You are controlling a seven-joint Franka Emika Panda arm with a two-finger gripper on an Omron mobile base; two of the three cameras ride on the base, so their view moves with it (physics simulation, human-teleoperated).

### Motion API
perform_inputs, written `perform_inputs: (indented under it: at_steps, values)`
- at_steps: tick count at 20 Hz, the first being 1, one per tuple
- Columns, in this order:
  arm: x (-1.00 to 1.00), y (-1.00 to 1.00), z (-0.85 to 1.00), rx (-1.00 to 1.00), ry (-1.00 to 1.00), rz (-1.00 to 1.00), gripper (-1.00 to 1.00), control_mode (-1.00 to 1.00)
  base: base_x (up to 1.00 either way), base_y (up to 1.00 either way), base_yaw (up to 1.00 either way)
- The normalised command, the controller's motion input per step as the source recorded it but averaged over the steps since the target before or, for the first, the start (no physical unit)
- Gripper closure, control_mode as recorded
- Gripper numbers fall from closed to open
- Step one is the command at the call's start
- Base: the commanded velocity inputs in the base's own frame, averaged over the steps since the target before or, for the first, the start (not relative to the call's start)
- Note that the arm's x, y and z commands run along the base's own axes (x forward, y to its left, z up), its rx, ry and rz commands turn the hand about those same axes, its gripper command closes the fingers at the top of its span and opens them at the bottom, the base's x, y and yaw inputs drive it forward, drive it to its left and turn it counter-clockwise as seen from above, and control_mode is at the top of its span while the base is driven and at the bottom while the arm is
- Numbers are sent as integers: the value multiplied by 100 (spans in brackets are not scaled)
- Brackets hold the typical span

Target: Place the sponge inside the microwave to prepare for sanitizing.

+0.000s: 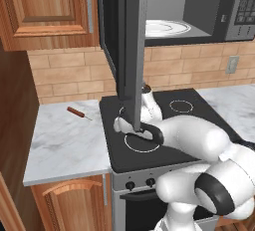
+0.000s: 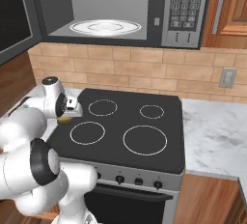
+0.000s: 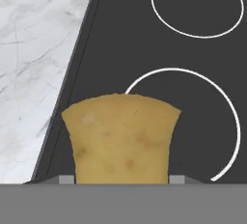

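The sponge sits in the hand above the stove; microwave higher, worktop to the hand's left.

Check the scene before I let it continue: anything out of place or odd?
Nothing spilled or damaged. The microwave door hangs open over the stove, as the task needs. The gripper holds the sponge above the stove. A reddish stick tool lies loose on the counter.

The microwave hangs above the black stovetop, its door swung open to the left, the white turntable plate bare inside and the keypad panel at the right. The gripper hovers low over the stove's front-left edge, jaws closed on the yellow-olive sponge, beside the front-left burner ring
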Motion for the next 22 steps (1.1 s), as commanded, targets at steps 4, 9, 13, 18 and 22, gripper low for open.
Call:
perform_inputs:
  at_steps: [4, 9, 13, 18, 22]
  values:
    - [-42, -87, 64, 2, 0, -8, 100, -100, 0, 0, 0]
    - [-48, -52, 68, 2, -13, -10, 100, -100, 0, 0, 0]
    - [-48, -39, 83, 0, -16, -9, 100, -100, 0, 0, 0]
    - [-28, -37, 100, 0, -5, -7, 100, -100, 0, 0, 0]
    - [-25, -40, 100, 0, 0, -10, 100, -100, 0, 0, 0]
